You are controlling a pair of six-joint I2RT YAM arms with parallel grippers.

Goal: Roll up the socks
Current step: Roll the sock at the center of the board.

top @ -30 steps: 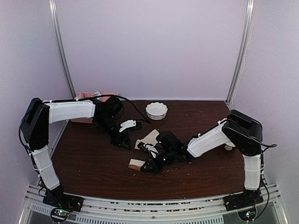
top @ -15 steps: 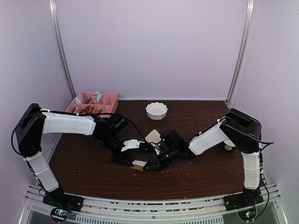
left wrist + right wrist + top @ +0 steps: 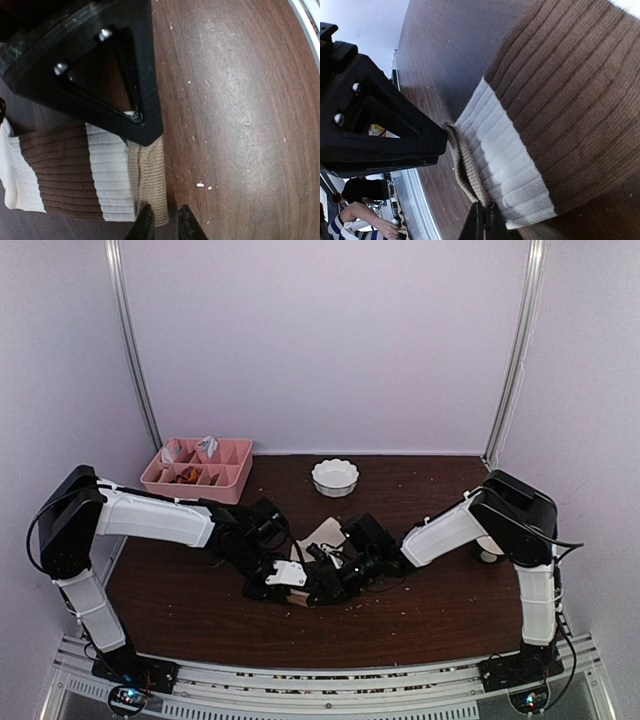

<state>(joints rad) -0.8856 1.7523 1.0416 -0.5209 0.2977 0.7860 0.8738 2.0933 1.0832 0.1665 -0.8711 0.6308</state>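
The cream-beige sock with dark brown patches lies flat on the dark table, and the plain tan-brown sock lies along its edge. The cream sock's far end shows in the top view. My right gripper is shut on the tan sock's ribbed edge, beside the cream sock. My left gripper is open by a narrow gap, its tips at the tan sock's corner, facing the right gripper's black finger. Both grippers meet low at the table's middle, left and right.
A white scalloped bowl stands at the back centre. A pink compartment tray with small items sits at the back left. A small white object lies by the right arm. Crumbs dot the table.
My left arm has swung from the back left, in front of the pink tray, down to the socks beside the right gripper. The right gripper has stayed on the tan sock.
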